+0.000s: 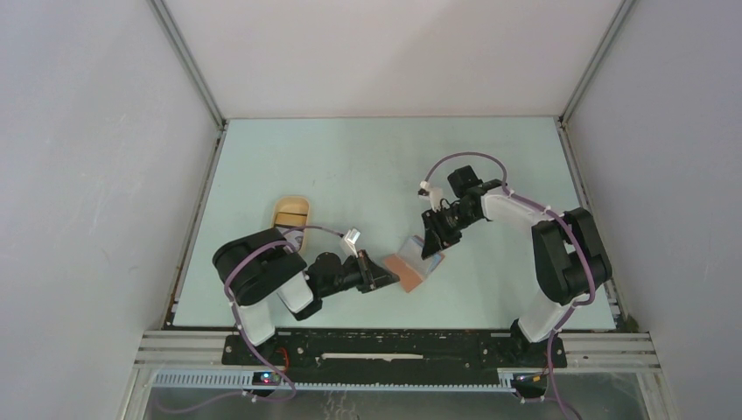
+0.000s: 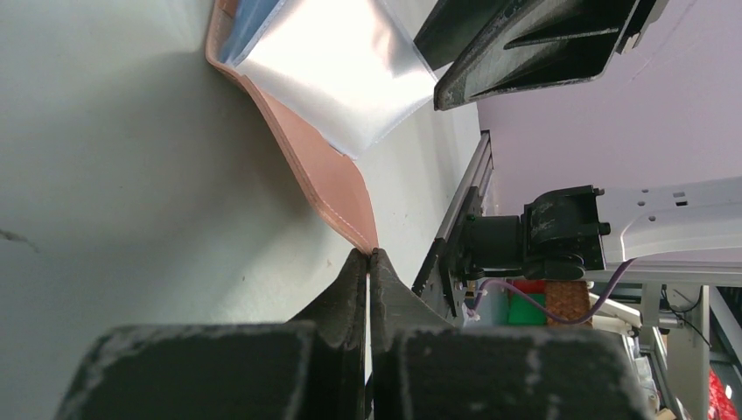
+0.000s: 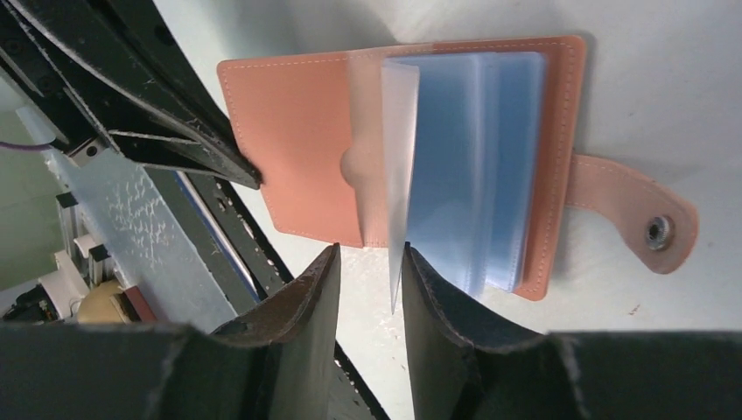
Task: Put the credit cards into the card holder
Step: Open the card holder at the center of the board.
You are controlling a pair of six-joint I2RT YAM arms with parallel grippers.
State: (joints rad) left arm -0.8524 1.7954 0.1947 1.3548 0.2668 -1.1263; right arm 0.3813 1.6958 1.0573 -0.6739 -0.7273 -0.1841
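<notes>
From above, finds the reddish-brown leather folding card holder (image 1: 418, 267) lying open mid-table, with the left gripper (image 1: 388, 280) at its 8 o'clock and the right gripper (image 1: 432, 242) at its 1 o'clock. From the left wrist, shows fingers (image 2: 346, 297) clenched on the cover's corner, likely pinning it open. From the right wrist, shows jaws narrowly parted around one clear plastic sleeve (image 3: 399, 175), probably to spread a slot.

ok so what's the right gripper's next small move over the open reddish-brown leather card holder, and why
Probably close the right gripper on the upright clear plastic sleeve: its open fingers straddle it, and the left gripper pins the reddish-brown leather card holder by its edge.
</notes>
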